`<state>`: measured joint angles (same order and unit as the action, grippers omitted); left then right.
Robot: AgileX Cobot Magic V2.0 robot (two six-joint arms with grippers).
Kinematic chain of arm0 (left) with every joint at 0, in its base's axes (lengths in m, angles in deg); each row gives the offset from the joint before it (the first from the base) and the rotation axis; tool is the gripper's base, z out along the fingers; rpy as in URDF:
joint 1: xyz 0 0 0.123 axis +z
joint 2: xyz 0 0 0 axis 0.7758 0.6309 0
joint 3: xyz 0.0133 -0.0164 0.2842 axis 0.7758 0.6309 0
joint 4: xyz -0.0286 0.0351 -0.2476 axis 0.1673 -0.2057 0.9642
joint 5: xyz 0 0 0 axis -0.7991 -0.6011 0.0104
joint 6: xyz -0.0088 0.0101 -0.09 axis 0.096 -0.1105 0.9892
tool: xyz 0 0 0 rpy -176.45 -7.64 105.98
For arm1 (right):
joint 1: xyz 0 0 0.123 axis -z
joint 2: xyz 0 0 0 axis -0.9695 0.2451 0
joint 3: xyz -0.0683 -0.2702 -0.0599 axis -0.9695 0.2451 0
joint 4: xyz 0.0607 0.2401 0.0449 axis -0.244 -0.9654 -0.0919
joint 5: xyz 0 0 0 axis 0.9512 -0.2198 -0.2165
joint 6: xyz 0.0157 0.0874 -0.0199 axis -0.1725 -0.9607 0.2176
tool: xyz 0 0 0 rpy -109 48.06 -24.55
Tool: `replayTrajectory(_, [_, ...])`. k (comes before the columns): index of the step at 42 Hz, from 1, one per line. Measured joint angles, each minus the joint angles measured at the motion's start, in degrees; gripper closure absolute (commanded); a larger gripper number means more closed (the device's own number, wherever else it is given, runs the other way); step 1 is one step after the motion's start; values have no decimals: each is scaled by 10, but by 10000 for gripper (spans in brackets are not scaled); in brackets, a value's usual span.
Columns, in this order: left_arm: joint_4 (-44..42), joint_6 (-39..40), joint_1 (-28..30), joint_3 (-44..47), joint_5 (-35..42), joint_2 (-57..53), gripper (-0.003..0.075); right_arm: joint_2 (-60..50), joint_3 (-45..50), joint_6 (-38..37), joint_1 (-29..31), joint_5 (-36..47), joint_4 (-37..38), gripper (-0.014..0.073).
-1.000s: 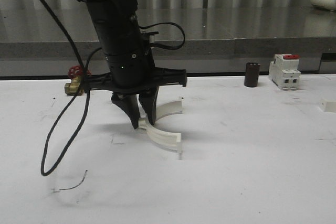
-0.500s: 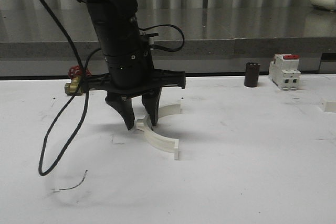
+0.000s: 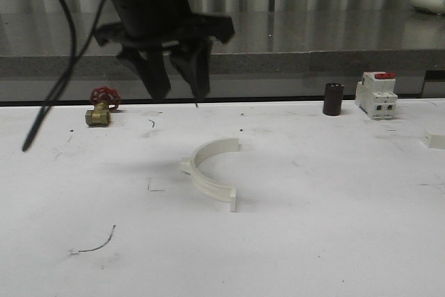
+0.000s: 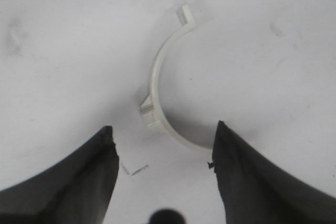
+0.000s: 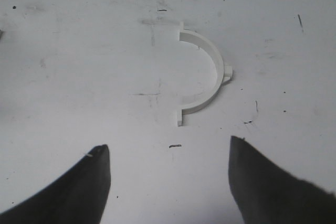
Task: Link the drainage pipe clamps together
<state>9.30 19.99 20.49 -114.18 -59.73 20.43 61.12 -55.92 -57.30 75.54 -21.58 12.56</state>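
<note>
Your left gripper (image 3: 177, 92) hangs in the air above the white table (image 3: 334, 227), fingers pointing down and spread apart, nothing between them. In the left wrist view the two dark fingers (image 4: 79, 182) stand wide, with bare table and part of the clamp in the gap.

You see a white half-ring clamp (image 3: 208, 172) lying flat on the table, below and slightly to the right of the left gripper, clear of it. Its open side faces the robot's right. One flat end tab points away toward the back of the table, the other lies nearer the camera. The small outer lug sits on the curved back, on the left side. Whether this is a single half or two halves stacked, you cannot tell from these views.

Your right gripper (image 5: 168, 182) is also released, fingers well apart and holding nothing; a second half-ring clamp lies on the table ahead of it, untouched.

At the back of the table, on the left, stands a brass valve with a red handwheel (image 3: 101, 107). At the back right are a dark cylinder (image 3: 334, 99) and, just beside it, a white breaker with a red top (image 3: 377, 94).
</note>
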Motion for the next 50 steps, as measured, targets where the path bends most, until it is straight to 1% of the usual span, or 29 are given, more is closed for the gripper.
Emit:
replayTrajectory(6, [41,-92,42,72,11,-101,324,0,0,0,0,0,0,84])
replayTrajectory(10, [60,-132,70,137,34,-179,324,0,0,0,0,0,0,84])
replayTrajectory(15, [62,-145,89,221,72,-284,324,0,0,0,0,0,0,84])
replayTrajectory(22, [62,-150,93,335,112,-436,324,0,0,0,0,0,0,84])
replayTrajectory(32, [65,-151,94,467,116,-623,324,0,0,0,0,0,0,84])
replayTrajectory(39, [67,-152,94,519,116,-710,324,0,0,0,0,0,0,84])
replayTrajectory(50, [67,-152,94,540,116,-725,337,0,0,0,0,4,0,84])
